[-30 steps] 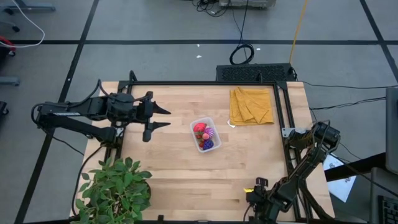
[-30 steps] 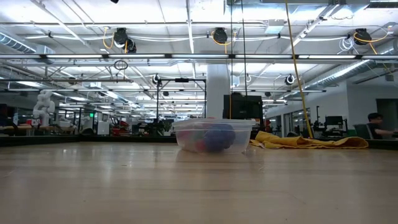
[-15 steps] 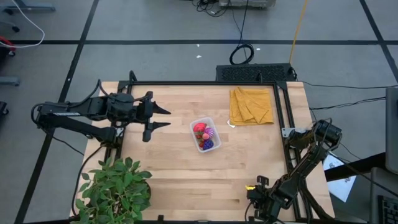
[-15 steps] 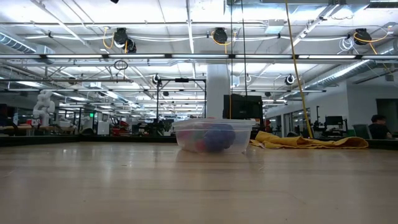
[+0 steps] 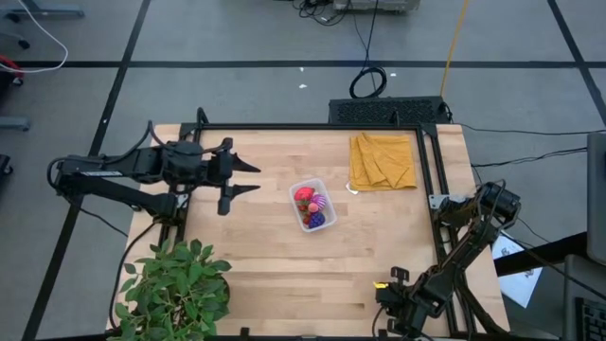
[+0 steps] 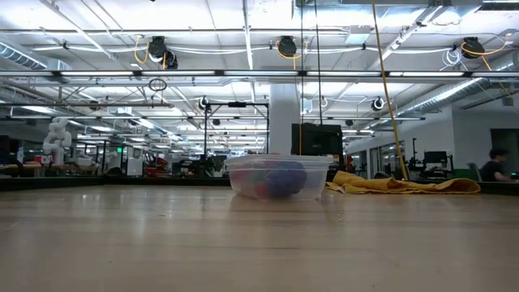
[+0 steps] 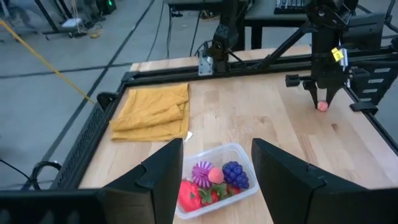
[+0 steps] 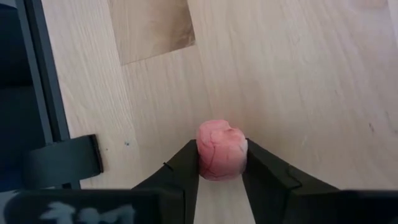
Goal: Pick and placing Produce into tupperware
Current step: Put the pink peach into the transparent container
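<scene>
The clear tupperware (image 5: 312, 204) stands mid-table, also plain in the low view (image 6: 277, 177). It holds a red strawberry (image 7: 189, 193), a spiky magenta fruit (image 7: 202, 172), a purple grape bunch (image 7: 235, 174) and a small pink piece (image 7: 216, 175). My left gripper (image 5: 258, 179) hovers open to the container's left, its fingers pointing at it (image 7: 217, 144). My right gripper (image 8: 222, 157) is at the table's near right corner (image 7: 322, 99), shut on another pink piece (image 8: 221, 140). My right gripper pinches the small pink piece between its two fingers (image 8: 186, 165), one on each side of its lower half (image 8: 219, 163). The fingers come from above, pointing down. The piece sits just over the wood; whether it rests on the table I cannot tell.
A folded mustard-yellow cloth (image 5: 383, 161) lies at the far right of the table. A green potted plant (image 5: 175, 289) fills the near left corner. Black frame rails (image 5: 431, 180) run along the table's edges. Bare wood lies between the container and the right gripper.
</scene>
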Robot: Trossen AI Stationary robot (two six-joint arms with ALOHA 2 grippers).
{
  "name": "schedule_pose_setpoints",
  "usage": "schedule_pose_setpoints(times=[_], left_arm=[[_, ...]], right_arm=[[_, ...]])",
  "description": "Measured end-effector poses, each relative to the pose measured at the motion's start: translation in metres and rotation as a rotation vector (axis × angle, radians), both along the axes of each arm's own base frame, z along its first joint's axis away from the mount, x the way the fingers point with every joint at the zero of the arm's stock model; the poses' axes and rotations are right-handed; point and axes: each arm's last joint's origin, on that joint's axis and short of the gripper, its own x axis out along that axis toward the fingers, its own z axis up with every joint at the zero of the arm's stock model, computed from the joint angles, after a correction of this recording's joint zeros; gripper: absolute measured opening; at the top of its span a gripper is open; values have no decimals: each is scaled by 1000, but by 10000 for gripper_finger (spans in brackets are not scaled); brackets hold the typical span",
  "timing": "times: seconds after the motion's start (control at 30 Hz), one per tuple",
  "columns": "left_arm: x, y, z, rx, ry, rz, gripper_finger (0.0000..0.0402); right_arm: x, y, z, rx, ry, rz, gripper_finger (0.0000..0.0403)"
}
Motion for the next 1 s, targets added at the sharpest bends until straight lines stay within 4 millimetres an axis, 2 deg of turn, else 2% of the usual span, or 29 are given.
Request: schedule_pose_setpoints(times=[0.23,0.43,0.63,0.8,1.0], left_arm=[[-10,5,15,46,-125,10,196],[-35,11,29,36,-216,54,196],[-51,12,34,13,-257,78,196],[-54,12,34,19,-254,76,196],[-54,12,34,21,-250,76,196]], right_arm=[[4,-4,6,14,2,7,97],[7,-12,11,-10,0,15,96],[19,-27,13,-75,-10,38,96],[31,-39,15,-101,-13,86,96],[46,-59,34,-108,-71,132,96]])
